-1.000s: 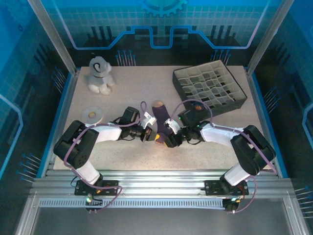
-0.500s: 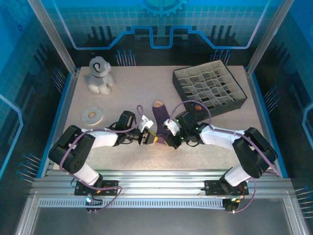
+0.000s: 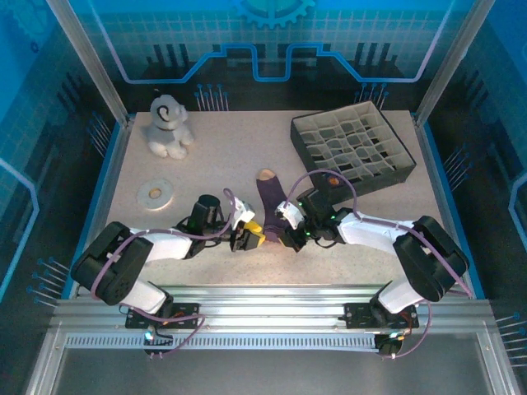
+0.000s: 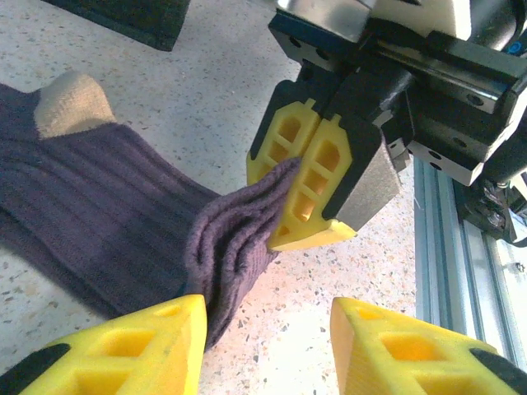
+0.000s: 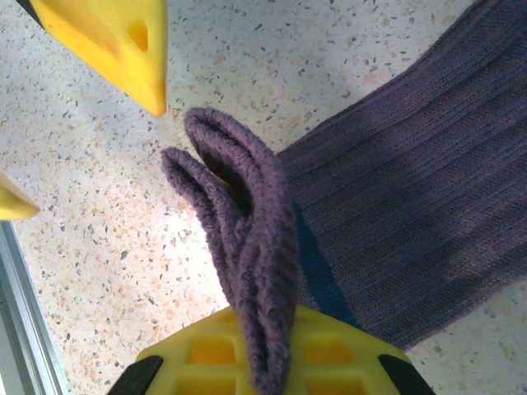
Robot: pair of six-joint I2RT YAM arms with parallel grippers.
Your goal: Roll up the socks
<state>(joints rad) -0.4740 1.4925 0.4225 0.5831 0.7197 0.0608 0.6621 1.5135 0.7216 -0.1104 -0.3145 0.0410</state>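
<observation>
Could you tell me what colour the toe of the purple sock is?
Tan; the sock toe shows best in the left wrist view.

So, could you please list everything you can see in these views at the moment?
socks: stacked, so the count is unclear; purple, one tan toe showing; table centre, near end folded up
plush toy: one, grey and white, far left corner
ring: one, white, lying flat on the left side
divider tray: one, dark grey with pale cells, far right
table: one, speckled beige, under everything
left arm: one, white and black, reaching in from the near left
right arm: one, white and black, reaching in from the near right
left jaws: yellow, open, empty, just left of the fold
right jaws: yellow, shut on the socks' fold
</observation>
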